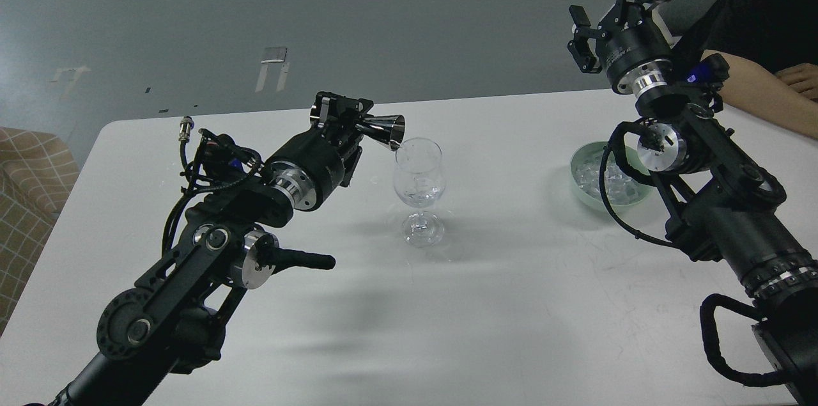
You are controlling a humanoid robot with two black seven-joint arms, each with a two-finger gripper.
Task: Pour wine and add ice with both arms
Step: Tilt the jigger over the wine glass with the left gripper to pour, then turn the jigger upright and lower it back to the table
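A clear stemmed wine glass stands upright near the middle of the white table. My left gripper is shut on a shiny metal jigger, tipped sideways with its mouth at the glass's left rim. Something clear lies in the bowl of the glass; I cannot tell what it is. Clear ice cubes lie in a pale green bowl at the right, partly behind my right arm. My right gripper is open and empty, raised high above and behind the bowl.
A person's bare forearm rests on the table's far right edge, close behind my right arm. A checked seat stands off the table's left edge. Grey floor lies beyond the table's far edge.
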